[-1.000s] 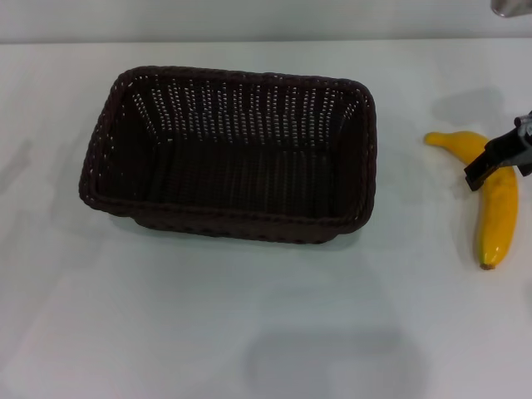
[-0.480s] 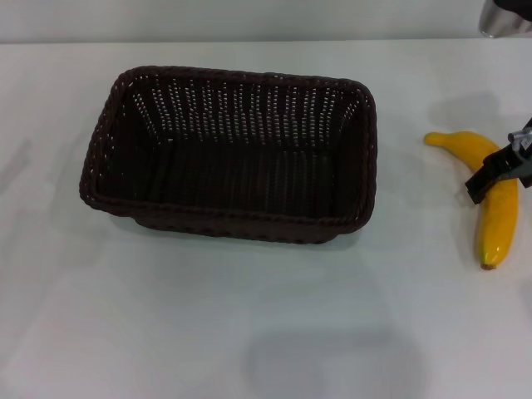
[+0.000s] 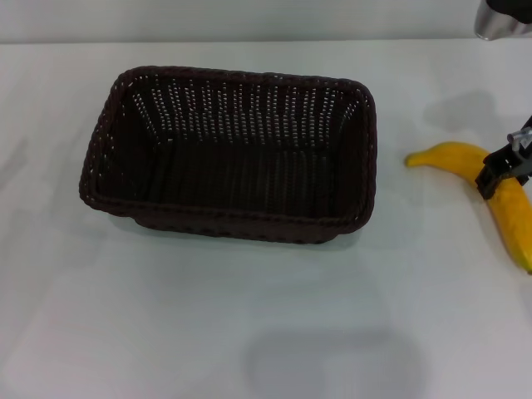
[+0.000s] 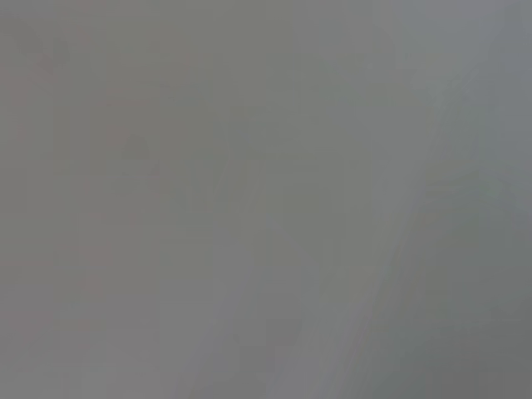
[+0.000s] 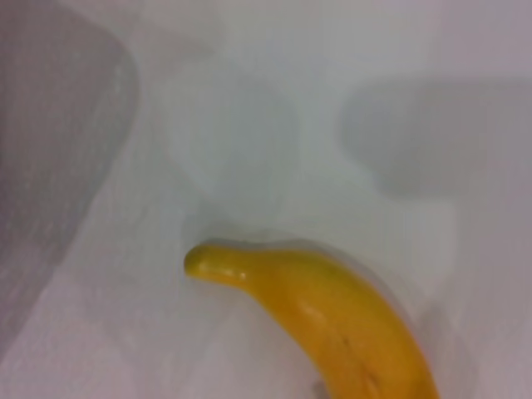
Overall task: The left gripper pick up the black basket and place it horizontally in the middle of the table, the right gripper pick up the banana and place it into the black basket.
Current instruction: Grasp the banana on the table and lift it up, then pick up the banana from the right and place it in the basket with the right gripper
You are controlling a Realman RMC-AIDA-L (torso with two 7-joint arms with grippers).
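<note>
Where the head view's right edge cuts the scene, the right gripper [image 3: 504,170] is being seen as a dark jaw piece lying across the middle of the banana [image 3: 486,184], touching it; whether the jaws are apart or clamped on the fruit cannot be told. The banana is being shown curved on the table [image 3: 249,332], its stem end pointing toward the black basket [image 3: 233,154] and its other end running off the right edge. In the right wrist view, the banana [image 5: 332,320] is being shown close up against the white tabletop [image 5: 274,125]. The black basket is standing upright and lengthwise near the table's middle, well apart from the banana. A silver-grey metallic object [image 3: 501,18] is being seen at the far right corner. The left gripper is not being shown in any view.
</note>
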